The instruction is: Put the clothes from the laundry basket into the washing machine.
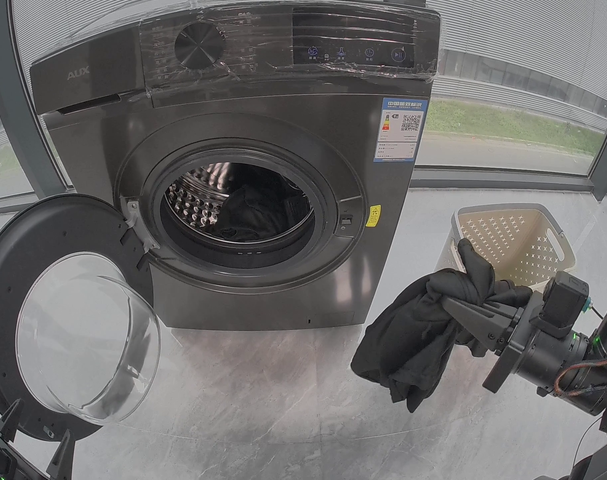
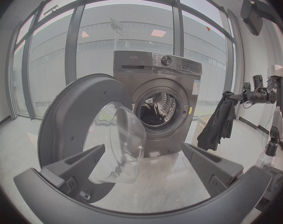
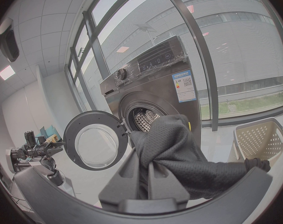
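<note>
The left gripper (image 1: 40,428) sits low by the round open door (image 1: 63,288), fingers spread, holding nothing. The right gripper (image 1: 448,303) is pinched tight on a floppy black cloth (image 1: 410,341), up in the air just in front of the cream plastic laundry basket (image 1: 510,209). The basket looks empty. Farther back, dark clothes (image 1: 250,211) already lie in the big grey washing machine (image 1: 250,108). This cloth may be the last to go in.

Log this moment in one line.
right gripper: shut on garment | garment: hanging beside basket | washer: door open, clothes in drum | left gripper: open, near door
</note>
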